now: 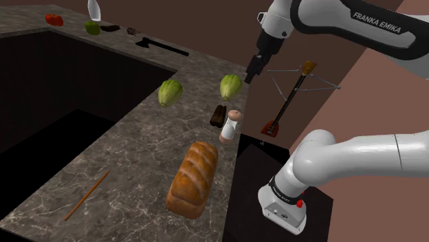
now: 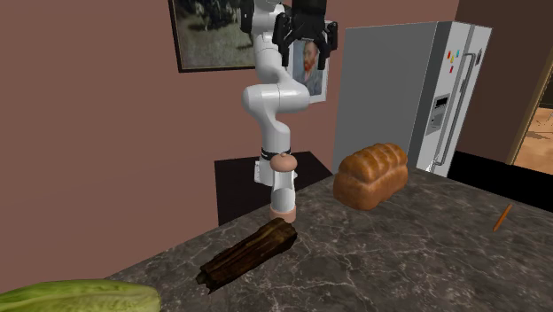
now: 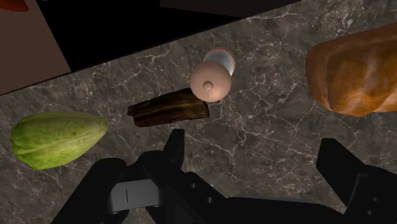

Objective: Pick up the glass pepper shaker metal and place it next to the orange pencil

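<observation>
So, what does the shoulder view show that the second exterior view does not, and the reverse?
Shoulder view: a red tomato and a small green vegetable near it, at the counter's far end. Second exterior view: a fridge and a portrait on the wall. Both: the shaker, the bread loaf, the orange pencil and the white arm.

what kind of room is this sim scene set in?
Most likely a kitchen: a marbled stone countertop, a tall grey fridge against the wall, and food laid out, such as a bread loaf.
</observation>
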Robot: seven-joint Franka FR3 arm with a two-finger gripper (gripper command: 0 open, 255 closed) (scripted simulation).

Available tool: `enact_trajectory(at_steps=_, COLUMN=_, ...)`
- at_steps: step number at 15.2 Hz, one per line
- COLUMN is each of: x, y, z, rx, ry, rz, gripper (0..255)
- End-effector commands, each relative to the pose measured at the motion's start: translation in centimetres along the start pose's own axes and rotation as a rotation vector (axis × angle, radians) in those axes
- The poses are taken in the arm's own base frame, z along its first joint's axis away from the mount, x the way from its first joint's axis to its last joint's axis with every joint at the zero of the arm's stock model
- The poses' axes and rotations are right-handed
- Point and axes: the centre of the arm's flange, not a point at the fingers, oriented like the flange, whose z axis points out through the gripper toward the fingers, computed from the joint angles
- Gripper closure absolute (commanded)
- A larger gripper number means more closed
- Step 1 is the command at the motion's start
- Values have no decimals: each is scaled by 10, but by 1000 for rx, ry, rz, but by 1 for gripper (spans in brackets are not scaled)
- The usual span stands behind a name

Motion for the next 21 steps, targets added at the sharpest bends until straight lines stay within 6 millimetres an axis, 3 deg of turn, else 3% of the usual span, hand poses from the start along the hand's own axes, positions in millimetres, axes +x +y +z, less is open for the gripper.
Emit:
enact_trajectory(at_steps=1, x=0, y=0, z=0, rx=0, ry=0, rz=0, gripper=0)
enact_trajectory(at_steps=16, x=51, y=53, z=196, rx=104, ry=-181, rz=-18, gripper=0)
enact_trajectory(at_steps=21, x=47, y=51, z=218, rx=105, ry=-182, rz=-18, gripper=0)
